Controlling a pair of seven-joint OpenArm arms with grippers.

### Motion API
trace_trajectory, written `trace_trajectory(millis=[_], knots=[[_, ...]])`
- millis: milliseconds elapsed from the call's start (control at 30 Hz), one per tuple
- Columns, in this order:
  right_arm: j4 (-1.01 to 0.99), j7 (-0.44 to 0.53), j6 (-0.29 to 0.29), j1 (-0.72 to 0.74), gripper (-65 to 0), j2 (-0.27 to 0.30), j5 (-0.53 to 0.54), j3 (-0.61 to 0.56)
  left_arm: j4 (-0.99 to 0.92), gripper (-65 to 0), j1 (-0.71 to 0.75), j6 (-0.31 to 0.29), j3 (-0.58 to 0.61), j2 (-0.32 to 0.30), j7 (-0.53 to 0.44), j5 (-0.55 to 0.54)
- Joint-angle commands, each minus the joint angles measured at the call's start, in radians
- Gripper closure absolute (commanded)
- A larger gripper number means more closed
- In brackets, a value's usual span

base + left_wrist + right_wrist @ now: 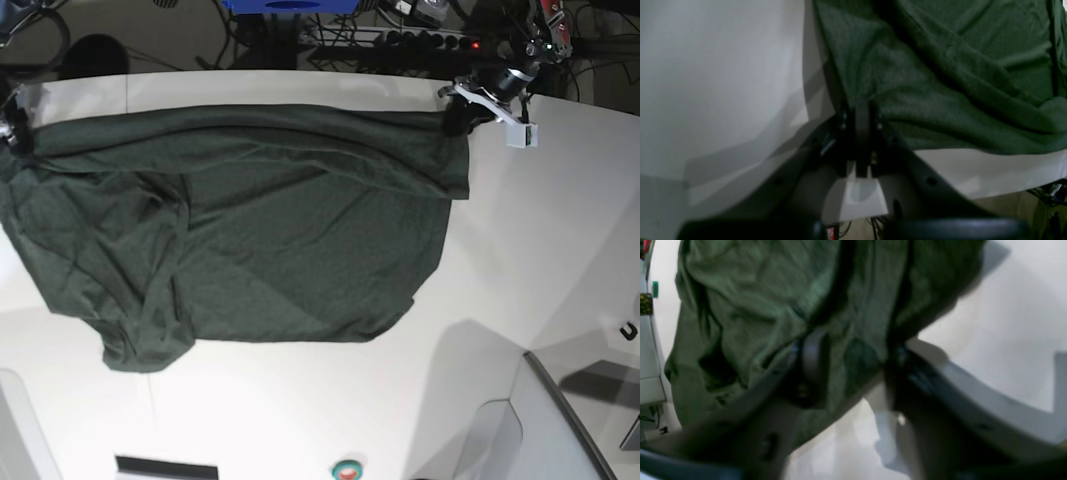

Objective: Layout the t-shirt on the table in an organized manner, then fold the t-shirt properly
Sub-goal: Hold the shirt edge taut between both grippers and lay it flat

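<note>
White tabletop fills most of the base view: the table (540, 230) has a curved far edge, with dark cables and equipment beyond it that are too dim to identify.

1 t-shirt (250, 240), plain dark green, lies spread and wrinkled across the far left and middle of the table. Its top edge is stretched in a line between the 2 arms. Its lower left part bunches into folds, and sleeves and collar cannot be made out.

2 grippers are present. The left gripper (455, 115), at the far right corner of the shirt in the base view, has its jaws closed tight on the fabric edge; the left wrist view shows the dark fingers (862, 126) pressed together with cloth pinched between them. The arm behind it is cut off by the top edge of the picture.

The right gripper (10, 130) sits at the far left edge of the base view, mostly out of frame. In the right wrist view, which is blurred, the right gripper (853, 356) has its jaws partly apart with green fabric lying between them; whether they actually grip the cloth cannot be told.

1 small round green and red object (347, 468) sits at the near edge, partly cut off.
</note>
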Motion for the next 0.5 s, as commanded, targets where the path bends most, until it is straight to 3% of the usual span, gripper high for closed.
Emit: trace_trajectory(millis=[0,133,267,367,467], knots=[[0.013,0.012,0.005,0.002,-14.3,0.020,0.017,0.002,0.016,0.0,0.004,-0.009,-0.004,-0.009,-0.015,-0.010],[0.021,0.009,0.005,0.002,0.0,0.020,0.017,0.001,0.016,0.0,0.004,-0.009,-0.004,-0.009,-0.015,-0.010],[0.115,-0.011,0.005,-0.016,-0.6,0.018,0.017,0.001,0.073,0.0,0.027,-0.009,-0.004,-0.016,-0.003,-0.010],[0.207,-0.103,0.005,-0.026,-0.6,0.015,0.015,0.001,0.158,0.0,0.039,-0.009,-0.005,-0.020,0.066,-0.010],[0.283,-0.179,-0.049,-0.027,-0.6,0.011,0.017,0.002,0.227,0.0,0.044,-0.009,-0.005,-0.022,0.109,-0.010]])
